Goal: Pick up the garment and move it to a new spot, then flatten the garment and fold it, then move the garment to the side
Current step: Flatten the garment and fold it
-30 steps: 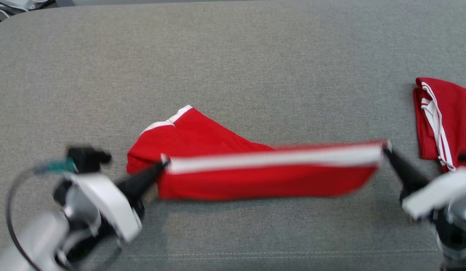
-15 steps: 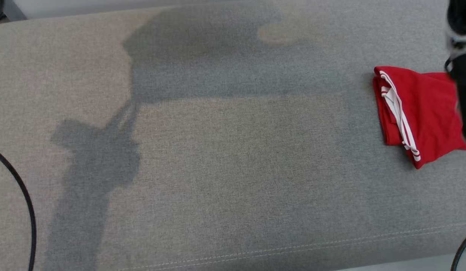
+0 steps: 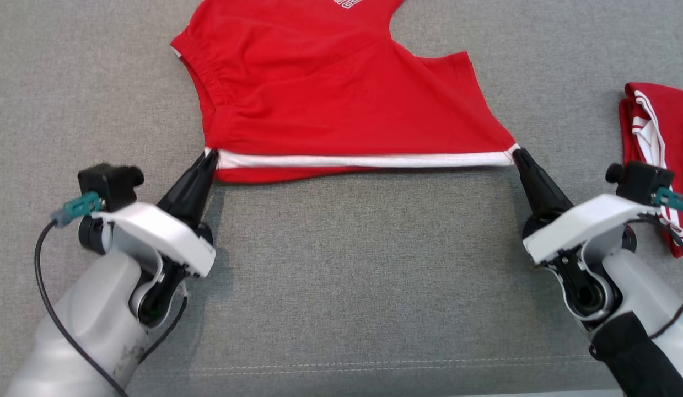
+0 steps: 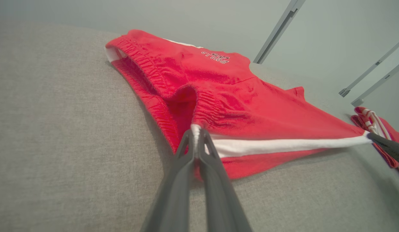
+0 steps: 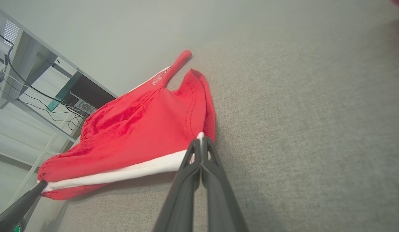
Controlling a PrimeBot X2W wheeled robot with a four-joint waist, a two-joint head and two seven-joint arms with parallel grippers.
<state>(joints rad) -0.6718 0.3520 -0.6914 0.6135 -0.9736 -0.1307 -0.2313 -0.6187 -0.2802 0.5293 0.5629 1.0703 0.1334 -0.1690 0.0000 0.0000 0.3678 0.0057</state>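
A red garment (image 3: 330,94) with a white band along its near edge lies spread on the grey fabric surface (image 3: 352,264), its far part running off the top of the head view. My left gripper (image 3: 210,156) is shut on the band's left corner, my right gripper (image 3: 516,151) on its right corner, and the band is stretched straight between them. In the left wrist view my left gripper (image 4: 196,130) pinches the white band of the garment (image 4: 238,103). Over in the right wrist view my right gripper (image 5: 202,139) pinches the other end of the garment (image 5: 138,129).
A second red garment (image 3: 655,132) with white stripes lies folded at the right edge, just beyond my right wrist. Pale metal frame posts (image 4: 276,30) stand behind the surface. A stitched seam (image 3: 347,365) marks the near edge.
The head camera has swung a little between frames. The garment, held bunched and higher up a second ago, now lies spread out farther from me with its band pulled taut between both grippers.
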